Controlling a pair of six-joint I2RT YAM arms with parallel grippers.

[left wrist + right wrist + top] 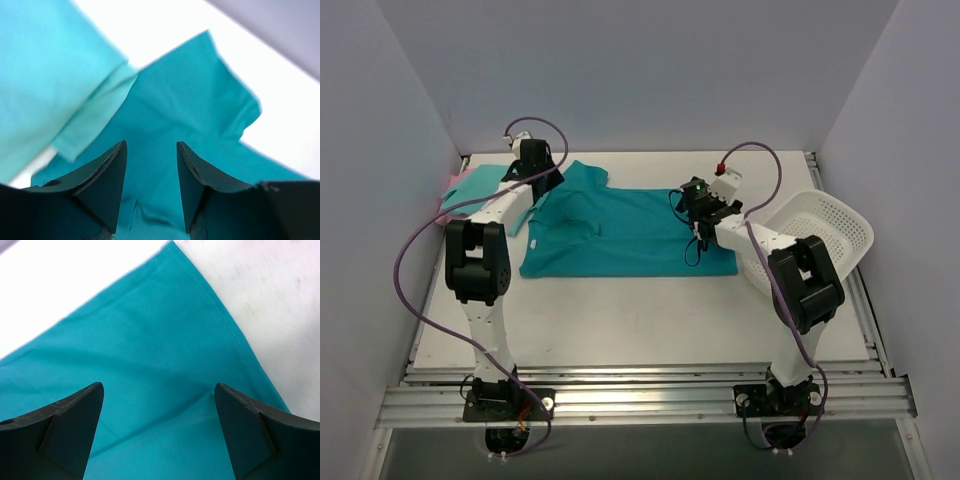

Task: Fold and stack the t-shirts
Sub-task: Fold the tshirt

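The deep teal t-shirt lies spread across the middle of the table, a sleeve pointing to the back. It also shows in the left wrist view and the right wrist view. The mint green t-shirt lies folded at the back left, and shows in the left wrist view. A sliver of the pale pink t-shirt peeks out beneath it. My left gripper is open over the teal shirt's left shoulder. My right gripper is open over the teal shirt's right edge, empty.
A white perforated basket lies tipped at the right edge of the table, beside my right arm. Purple cables loop from both arms. Grey walls close in on the left, back and right.
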